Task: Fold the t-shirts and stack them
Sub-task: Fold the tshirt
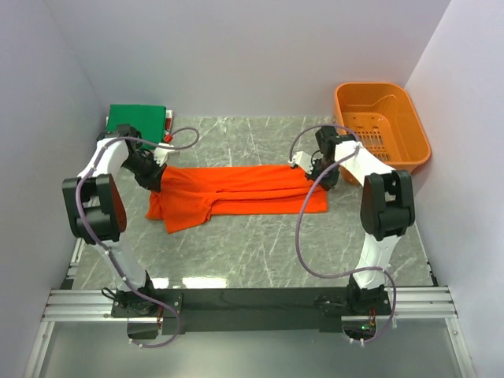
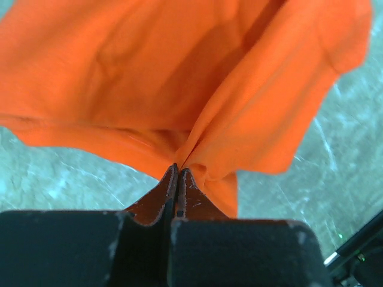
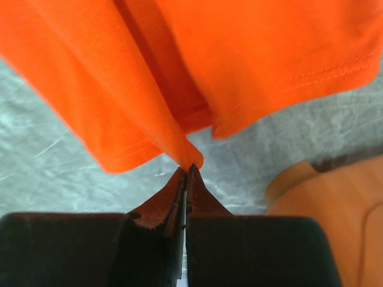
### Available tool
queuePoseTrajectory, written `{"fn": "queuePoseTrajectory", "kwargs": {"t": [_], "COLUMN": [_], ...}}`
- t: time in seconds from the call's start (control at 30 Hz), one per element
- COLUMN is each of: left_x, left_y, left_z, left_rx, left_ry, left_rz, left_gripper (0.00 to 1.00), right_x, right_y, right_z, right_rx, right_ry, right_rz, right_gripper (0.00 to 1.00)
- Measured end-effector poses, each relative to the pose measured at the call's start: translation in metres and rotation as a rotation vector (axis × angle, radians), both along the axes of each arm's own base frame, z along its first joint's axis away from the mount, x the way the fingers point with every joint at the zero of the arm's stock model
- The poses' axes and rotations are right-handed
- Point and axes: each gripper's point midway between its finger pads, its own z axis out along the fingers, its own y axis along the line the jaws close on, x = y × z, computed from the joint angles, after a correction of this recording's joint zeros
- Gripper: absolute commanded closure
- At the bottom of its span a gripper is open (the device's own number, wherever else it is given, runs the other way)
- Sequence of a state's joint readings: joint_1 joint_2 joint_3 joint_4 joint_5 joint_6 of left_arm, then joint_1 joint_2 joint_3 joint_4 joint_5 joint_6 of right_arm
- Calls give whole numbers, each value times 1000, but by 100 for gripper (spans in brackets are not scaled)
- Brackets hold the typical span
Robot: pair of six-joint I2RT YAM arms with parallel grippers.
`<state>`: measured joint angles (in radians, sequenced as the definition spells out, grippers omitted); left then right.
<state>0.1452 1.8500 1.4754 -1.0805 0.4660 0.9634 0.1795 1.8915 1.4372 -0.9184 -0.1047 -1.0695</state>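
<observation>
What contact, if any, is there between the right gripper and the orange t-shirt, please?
Touching. The right wrist view shows the right gripper shut, a pinched corner of the orange t-shirt caught between its tips.

I see the orange shirt folded lengthwise into a long band across the middle of the counter, its left end rumpled and flaring toward the near edge. A folded green shirt sits at the far left corner, with thinner white and red folded shirts just beside it.
</observation>
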Motion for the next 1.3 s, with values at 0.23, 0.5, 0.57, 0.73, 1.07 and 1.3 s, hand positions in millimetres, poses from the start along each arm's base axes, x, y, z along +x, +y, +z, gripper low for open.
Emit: {"fn": "queuePoseTrajectory", "kwargs": {"t": [0.23, 0.5, 0.57, 0.73, 1.07, 1.3], "left_x": [17, 22, 15, -21, -117, -121], "left_y": [2, 13, 13, -4, -50, -52], "left_z": [-22, -6, 8, 32, -29, -52], "left_rx": [-9, -41, -47, -78, -14, 59], "left_ry": [31, -22, -56, -113, 66, 67], "left_rz": [46, 122, 136, 138, 52, 104], "left_gripper": [71, 52, 52, 49, 47, 45], "right_x": [19, 41, 40, 21, -15, -21], "right_y": [-2, 5, 10, 19, 22, 24], "right_z": [-16, 6, 16, 28, 12, 7], "right_rx": [-37, -11, 23, 80, 95, 101], "right_ry": [14, -49, -53, -32, 90, 111], "right_rz": [-54, -156, -182, -220, -326, -366], "right_gripper": [39, 43, 50, 69, 73, 73]}}
